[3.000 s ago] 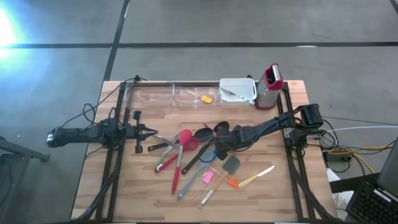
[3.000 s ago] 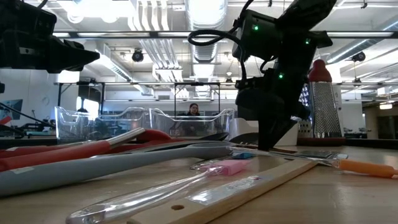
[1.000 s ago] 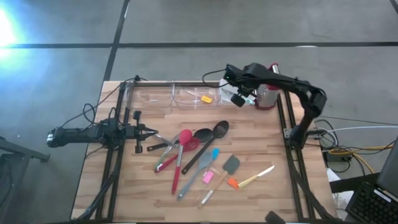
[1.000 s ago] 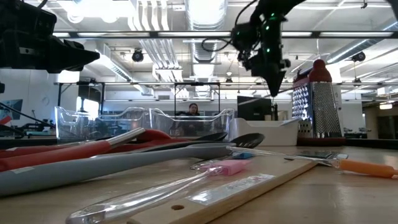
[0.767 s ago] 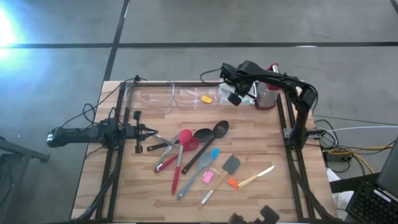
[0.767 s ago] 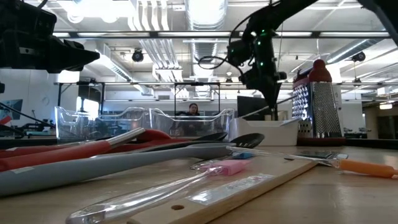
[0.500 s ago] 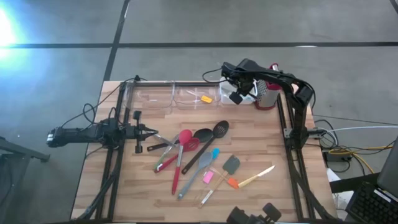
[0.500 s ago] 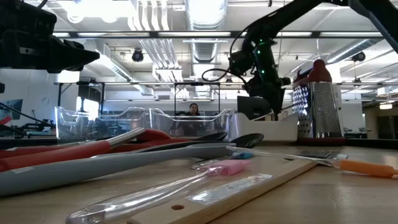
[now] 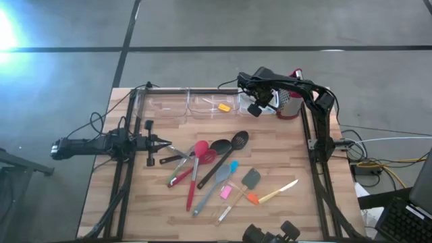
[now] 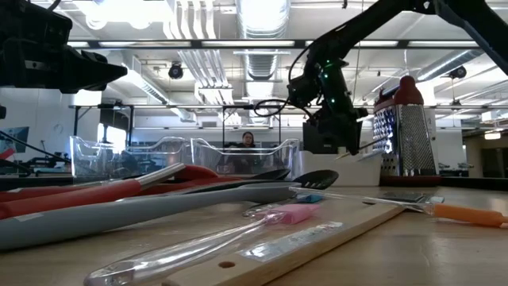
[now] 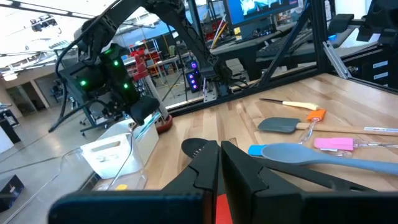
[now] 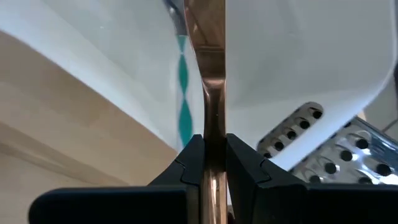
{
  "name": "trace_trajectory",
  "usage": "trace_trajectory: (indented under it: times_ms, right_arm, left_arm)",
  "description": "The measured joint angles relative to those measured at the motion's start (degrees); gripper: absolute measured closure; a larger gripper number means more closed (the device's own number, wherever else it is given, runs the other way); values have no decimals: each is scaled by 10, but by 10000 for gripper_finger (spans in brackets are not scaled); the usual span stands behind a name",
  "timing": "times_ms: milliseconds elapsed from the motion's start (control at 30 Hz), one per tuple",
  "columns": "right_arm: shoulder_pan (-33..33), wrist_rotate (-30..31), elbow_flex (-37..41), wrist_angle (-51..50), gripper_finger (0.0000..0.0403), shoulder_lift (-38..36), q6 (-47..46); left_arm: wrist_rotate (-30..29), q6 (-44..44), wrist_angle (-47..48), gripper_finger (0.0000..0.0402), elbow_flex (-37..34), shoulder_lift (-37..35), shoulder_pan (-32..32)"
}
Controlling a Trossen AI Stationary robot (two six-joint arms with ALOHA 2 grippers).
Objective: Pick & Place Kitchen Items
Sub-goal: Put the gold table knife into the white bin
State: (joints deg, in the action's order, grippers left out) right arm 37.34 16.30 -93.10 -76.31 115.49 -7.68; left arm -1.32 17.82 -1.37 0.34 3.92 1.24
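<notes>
My right gripper (image 9: 258, 102) hangs over the white tub (image 9: 269, 102) at the table's far right, shut on a slim copper-coloured utensil (image 12: 212, 74). The utensil is held nearly level above the tub (image 12: 298, 56), beside a teal spiral piece (image 12: 183, 106). The other kitchen items (image 9: 216, 169) lie loose on the middle of the wooden table: red utensils, black spoons, small scrapers, a knife. At the table's left side my left gripper (image 9: 167, 142) is shut on nothing, pointing level toward them (image 11: 219, 149). My right gripper pinches the copper utensil's narrow handle (image 12: 213, 140) between its two fingers (image 12: 242, 158). The fingers come steeply from above and grip across the handle. The utensil sticks out sideways from them above the white tub; its far end runs out of the picture.
The steel box grater with a red top (image 9: 292, 100) stands right beside the white tub, also in the low view (image 10: 407, 127). Clear tubs (image 9: 182, 104) line the far edge to the left, one holding a small orange piece (image 9: 224, 107).
My right gripper has risen and moved across to the white tub with the copper utensil, tipping more steeply downward, and stays shut on it. The utensil has come from the middle of the table to the tub.
</notes>
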Motion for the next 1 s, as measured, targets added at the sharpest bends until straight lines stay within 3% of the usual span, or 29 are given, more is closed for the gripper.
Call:
trace_trajectory:
  times_ms: [1000]
  right_arm:
    - [-2, -78, 9, 38, 359, 0, -14]
  left_arm:
    - [0, 0, 0, 378, 0, 0, 0]
